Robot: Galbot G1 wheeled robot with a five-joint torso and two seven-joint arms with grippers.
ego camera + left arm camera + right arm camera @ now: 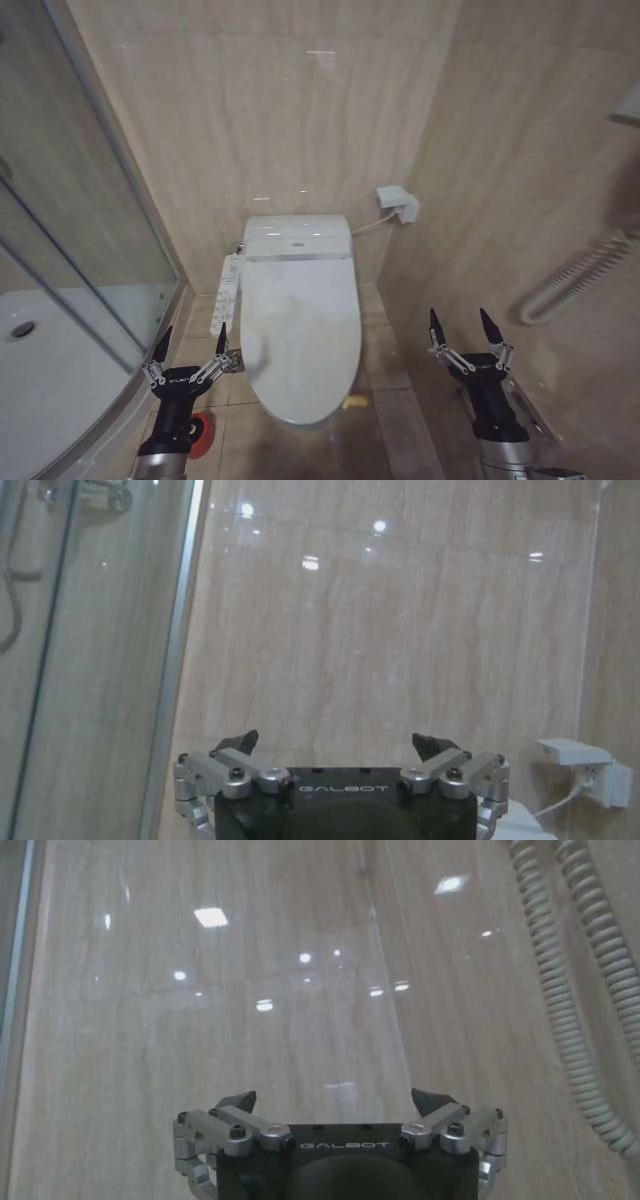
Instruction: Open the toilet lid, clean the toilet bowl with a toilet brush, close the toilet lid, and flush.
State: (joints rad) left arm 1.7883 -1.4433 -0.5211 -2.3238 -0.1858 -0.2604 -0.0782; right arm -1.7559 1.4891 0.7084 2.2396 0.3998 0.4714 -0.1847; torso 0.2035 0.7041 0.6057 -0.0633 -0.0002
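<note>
The white toilet lid (300,330) lies shut over the toilet bowl (285,410) against the back wall, with a yellow strap (354,402) at its near right edge. A white button panel (228,290) runs along the bowl's left side. My left gripper (191,338) (338,742) is open, held upright just left of the lid's near end. My right gripper (464,323) (334,1099) is open too, upright to the right of the toilet near the side wall. A red round cup holder (201,436) sits on the floor behind my left arm; the toilet brush itself is hidden.
A glass shower enclosure (90,230) with a white tray (40,370) closes off the left. Tiled walls stand behind and to the right. A white wall socket (398,204) (590,769) hangs right of the toilet, and a coiled hose (575,275) (560,982) runs along the right wall.
</note>
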